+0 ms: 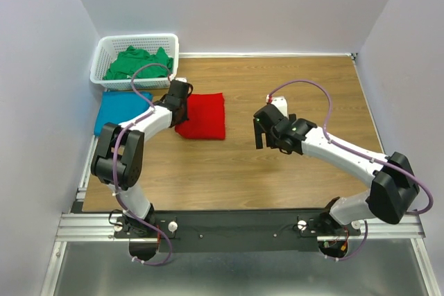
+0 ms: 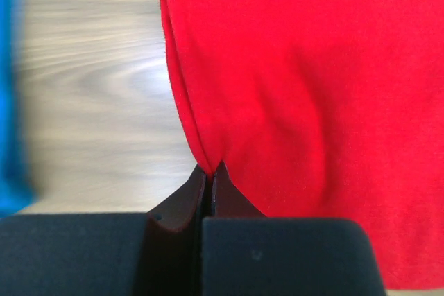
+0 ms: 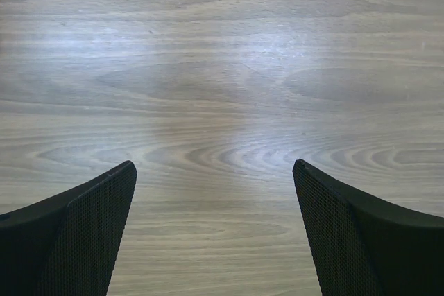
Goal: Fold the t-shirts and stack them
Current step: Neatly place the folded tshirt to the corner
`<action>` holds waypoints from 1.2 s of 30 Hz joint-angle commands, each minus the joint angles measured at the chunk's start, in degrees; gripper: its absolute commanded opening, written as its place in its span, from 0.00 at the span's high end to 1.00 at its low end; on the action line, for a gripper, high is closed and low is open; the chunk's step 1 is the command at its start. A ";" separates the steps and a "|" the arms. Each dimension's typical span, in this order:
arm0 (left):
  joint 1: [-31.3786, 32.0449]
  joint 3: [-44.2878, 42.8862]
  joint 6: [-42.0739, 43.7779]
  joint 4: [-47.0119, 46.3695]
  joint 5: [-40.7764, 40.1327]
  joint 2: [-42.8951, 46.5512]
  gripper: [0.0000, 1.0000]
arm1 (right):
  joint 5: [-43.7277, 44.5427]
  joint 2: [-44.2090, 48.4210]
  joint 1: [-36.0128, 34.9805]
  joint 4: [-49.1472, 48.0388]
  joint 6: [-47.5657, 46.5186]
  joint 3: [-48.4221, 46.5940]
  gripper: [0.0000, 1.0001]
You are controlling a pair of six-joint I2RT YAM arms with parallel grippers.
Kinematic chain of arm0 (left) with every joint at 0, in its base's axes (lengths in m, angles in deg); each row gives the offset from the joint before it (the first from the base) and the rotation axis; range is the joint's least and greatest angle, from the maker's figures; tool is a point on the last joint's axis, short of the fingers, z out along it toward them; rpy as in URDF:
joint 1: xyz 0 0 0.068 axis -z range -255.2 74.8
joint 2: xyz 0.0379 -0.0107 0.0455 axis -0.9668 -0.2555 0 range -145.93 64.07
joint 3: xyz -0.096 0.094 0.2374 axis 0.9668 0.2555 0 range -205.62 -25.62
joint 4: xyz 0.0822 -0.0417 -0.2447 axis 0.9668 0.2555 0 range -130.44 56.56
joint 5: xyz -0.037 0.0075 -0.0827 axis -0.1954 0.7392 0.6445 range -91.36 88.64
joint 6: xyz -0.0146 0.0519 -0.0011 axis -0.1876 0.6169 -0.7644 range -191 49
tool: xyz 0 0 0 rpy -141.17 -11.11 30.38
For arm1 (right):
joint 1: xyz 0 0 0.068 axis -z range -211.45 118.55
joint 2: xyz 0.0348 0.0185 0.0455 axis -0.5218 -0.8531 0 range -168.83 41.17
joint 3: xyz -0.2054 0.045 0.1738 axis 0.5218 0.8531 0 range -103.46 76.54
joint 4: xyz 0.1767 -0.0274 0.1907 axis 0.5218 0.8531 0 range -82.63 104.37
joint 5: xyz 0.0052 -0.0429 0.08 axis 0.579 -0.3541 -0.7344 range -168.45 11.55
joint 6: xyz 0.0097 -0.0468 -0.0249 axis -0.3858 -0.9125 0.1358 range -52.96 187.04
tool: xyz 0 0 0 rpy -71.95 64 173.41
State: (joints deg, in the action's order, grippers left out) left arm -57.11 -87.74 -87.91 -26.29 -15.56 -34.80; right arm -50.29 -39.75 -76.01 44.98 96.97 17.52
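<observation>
Wrist footage alone shows the left gripper (image 2: 210,172) pinching the red shirt (image 2: 305,102) at its edge. Overhead, that shirt lies left of the table (image 1: 277,178) centre, the teal shirt (image 1: 121,110) at the left edge, the green shirt (image 1: 135,64) in the far-left corner basket (image 1: 103,52). The right gripper (image 3: 215,192) gapes wide over open wood, well apart from the shirts.

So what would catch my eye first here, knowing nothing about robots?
The bright red t-shirt, folded mid-table, with the left jaws shut on its edge. At the far left, a green t-shirt is heaped in a white basket, with a folded teal t-shirt lying just in front. The right jaws hang wide open over the wooden table.
</observation>
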 commanded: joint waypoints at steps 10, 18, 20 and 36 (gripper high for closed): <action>-6.66 -3.87 8.38 9.14 -19.28 3.77 1.00 | -3.02 2.00 2.54 0.89 -7.43 1.63 0.00; -9.38 -6.60 10.58 11.25 -27.45 2.28 1.00 | -7.42 3.23 2.81 0.80 -7.70 1.11 0.01; -9.74 -8.26 11.02 11.86 -28.43 1.58 1.00 | -8.03 3.40 2.81 0.89 -7.96 0.93 0.00; -15.62 -19.69 13.48 16.87 -38.27 -3.79 1.00 | -9.44 2.53 2.98 1.77 -10.51 -2.76 0.01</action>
State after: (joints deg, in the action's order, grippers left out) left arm -71.16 -104.12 -74.57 -11.23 -48.39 -37.77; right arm -58.88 -37.65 -73.41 45.26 87.75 17.36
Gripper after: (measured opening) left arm 0.015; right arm 0.991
